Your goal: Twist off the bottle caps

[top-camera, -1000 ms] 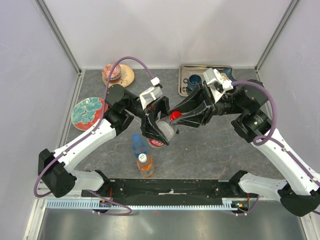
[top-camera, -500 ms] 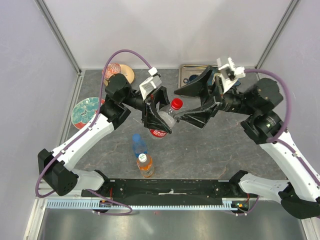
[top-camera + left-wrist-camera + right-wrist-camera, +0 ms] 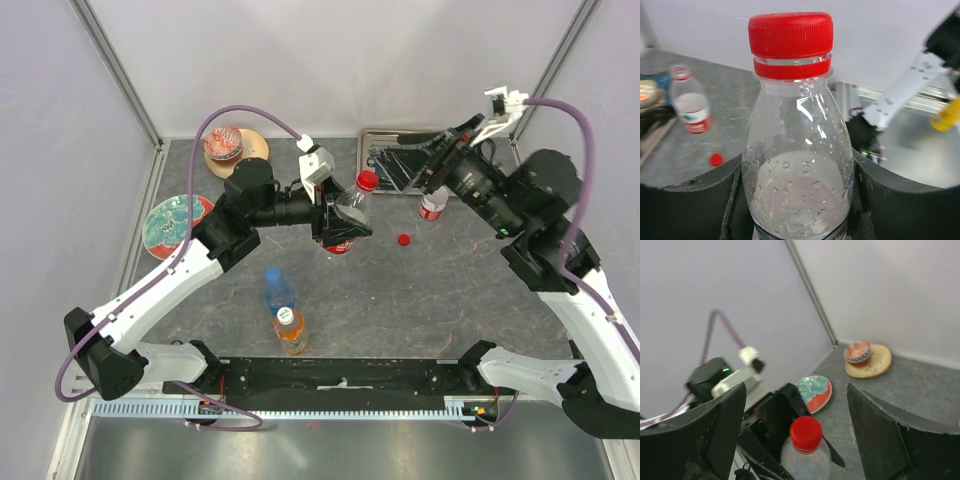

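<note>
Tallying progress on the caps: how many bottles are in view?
4: a red-capped bottle in the left gripper, an uncapped bottle standing by the metal tray, and a blue bottle and orange bottle together near the front.

The loose cap point(image 3: 403, 239) lies between the lifted bottle point(image 3: 347, 212) (left) and the standing bottle point(image 3: 431, 207).

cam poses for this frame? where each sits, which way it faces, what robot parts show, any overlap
Top external: above and behind the arm bases, facing down on the table; both arms show, left claw and right claw.
Left wrist: on the left arm, facing along its black fingers at the held bottle.
Right wrist: raised, facing the left arm; own fingers frame the view.
Shared: all three show that bottle's red cap; top and left wrist share the loose red cap.
</note>
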`<state>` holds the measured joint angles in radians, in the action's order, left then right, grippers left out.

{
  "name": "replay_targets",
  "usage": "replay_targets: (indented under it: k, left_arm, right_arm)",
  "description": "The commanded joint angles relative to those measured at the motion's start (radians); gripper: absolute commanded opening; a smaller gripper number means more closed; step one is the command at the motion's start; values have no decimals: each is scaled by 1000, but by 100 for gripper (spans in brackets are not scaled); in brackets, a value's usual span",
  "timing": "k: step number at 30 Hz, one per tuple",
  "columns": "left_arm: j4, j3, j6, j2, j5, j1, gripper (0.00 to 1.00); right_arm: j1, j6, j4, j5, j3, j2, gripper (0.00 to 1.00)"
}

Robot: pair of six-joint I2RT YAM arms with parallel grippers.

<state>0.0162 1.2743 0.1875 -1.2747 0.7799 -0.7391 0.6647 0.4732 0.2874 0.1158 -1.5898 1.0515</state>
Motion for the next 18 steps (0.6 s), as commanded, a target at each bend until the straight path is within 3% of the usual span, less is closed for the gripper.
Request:
replay_targets:
  k: [1, 5, 18]
  left_arm:
    - [47, -18, -180, 66, -431, -48, 51]
    - [45, -29, -227, 69, -589, -94, 51]
    - [57, -23, -243, 57, -581, -106, 51]
  right_arm:
    - [-1, 71, 134, -172, -33, 42, 87]
    - [1, 87, 159, -183, -42, 74, 83]
    - [16, 94, 111, -74, -10, 117, 75]
